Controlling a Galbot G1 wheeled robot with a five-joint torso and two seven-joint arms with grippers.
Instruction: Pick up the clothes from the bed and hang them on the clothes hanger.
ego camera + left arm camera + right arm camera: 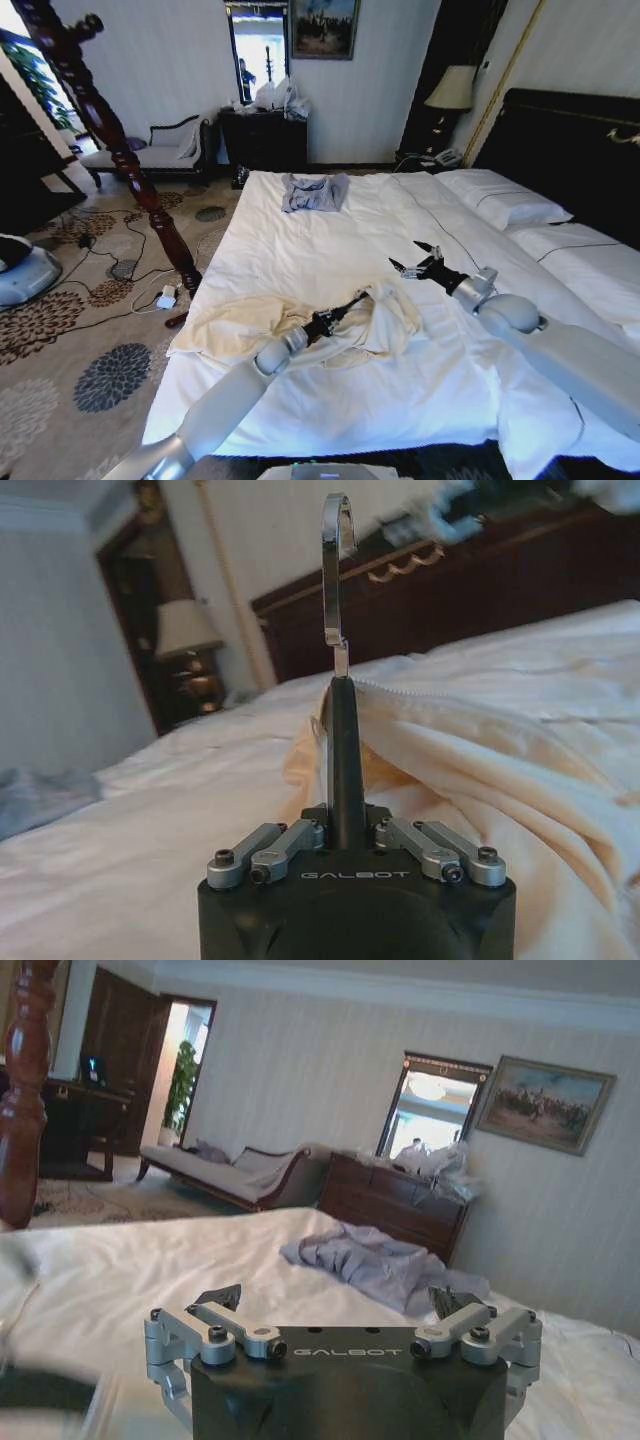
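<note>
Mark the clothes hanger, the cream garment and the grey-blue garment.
clothes hanger (342, 770): left wrist view, on its black body above the gripper.
cream garment (235, 325): head view, on its spread fabric.
grey-blue garment (313, 192): head view, on its crumpled middle.

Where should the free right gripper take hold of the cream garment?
Probably at the bunched collar edge beside the clothes hanger, coming from above on the headboard side. The clothes lie flat elsewhere; the right gripper hovers open nearby, while the left gripper holds the hanger.

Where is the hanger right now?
The hanger is clamped in the left gripper, pushed into the cream shirt near the middle of the bed's near part in the head view.
</note>
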